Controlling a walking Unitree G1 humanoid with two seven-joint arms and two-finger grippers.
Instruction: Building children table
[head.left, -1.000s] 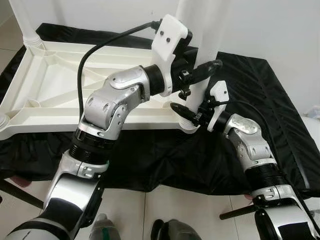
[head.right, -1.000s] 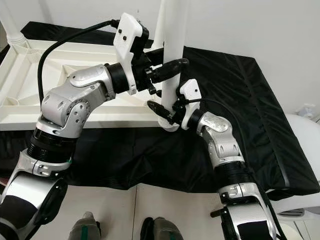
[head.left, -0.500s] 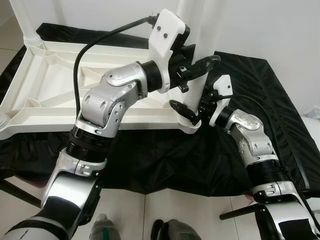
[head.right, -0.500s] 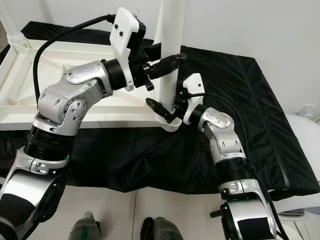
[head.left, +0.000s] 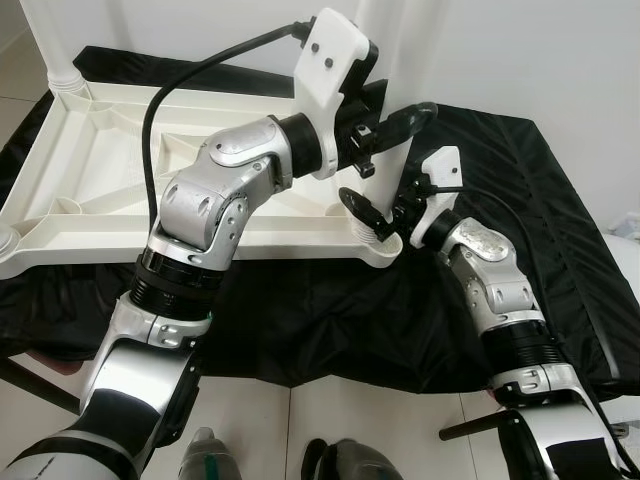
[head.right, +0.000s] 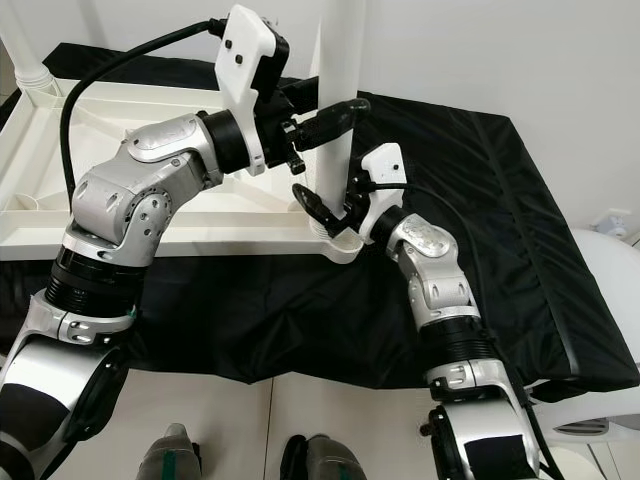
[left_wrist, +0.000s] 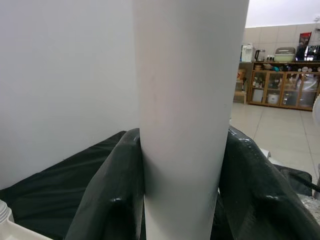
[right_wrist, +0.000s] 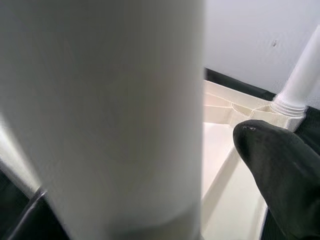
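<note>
Left claw grips the upright white leg; right claw is open around its lower part.

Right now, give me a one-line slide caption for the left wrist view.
Left gripper clamps the upright white table leg between its two black fingers, black cloth and white wall behind.

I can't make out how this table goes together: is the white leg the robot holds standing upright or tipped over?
Upright. The white plastic tube leg rises straight from the corner socket of the upturned white tabletop, both claws around it.

Left tool clamped high, right tool open around the leg lower down, both arms outstretched.
</note>
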